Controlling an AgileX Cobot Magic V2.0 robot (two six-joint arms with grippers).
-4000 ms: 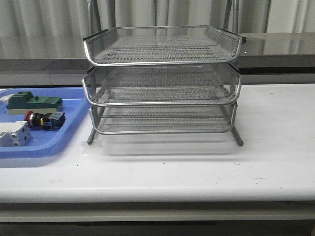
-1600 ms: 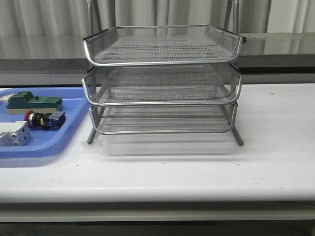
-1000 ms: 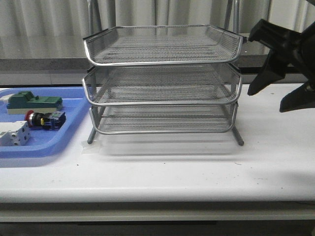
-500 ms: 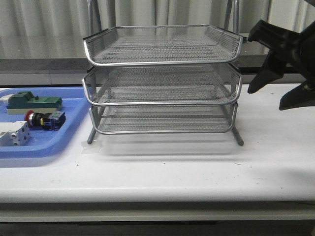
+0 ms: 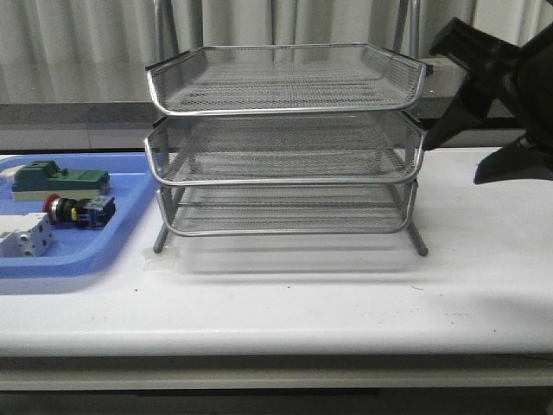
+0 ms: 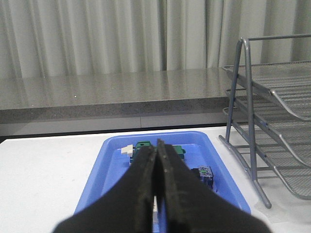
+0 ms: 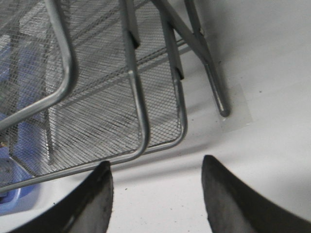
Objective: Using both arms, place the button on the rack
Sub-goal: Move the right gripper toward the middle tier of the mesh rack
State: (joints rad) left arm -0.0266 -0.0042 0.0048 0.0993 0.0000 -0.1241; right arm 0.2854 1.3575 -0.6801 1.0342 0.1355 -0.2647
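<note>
The button (image 5: 76, 210), red cap to the left, lies in the blue tray (image 5: 130, 226) left of the rack (image 5: 285, 143). From the left wrist view, only its blue rear part (image 6: 204, 174) shows beside my left gripper (image 6: 157, 144), which is shut and empty and hangs in front of the tray. The left gripper is outside the front view. My right gripper (image 5: 454, 162) stands open and empty just right of the rack's middle tier. In the right wrist view, the right gripper (image 7: 156, 165) hovers over bare table beside the rack's lower tray corner (image 7: 182, 131).
A green block (image 5: 59, 181) and a white block (image 5: 23, 236) share the blue tray with the button. The rack's foot (image 5: 418, 243) sticks out at the front right. A grey ledge (image 5: 78, 112) and curtains run behind the table.
The right arm came into the front view from the right. Since then it has edged left toward the rack. The button and tray have not moved.
</note>
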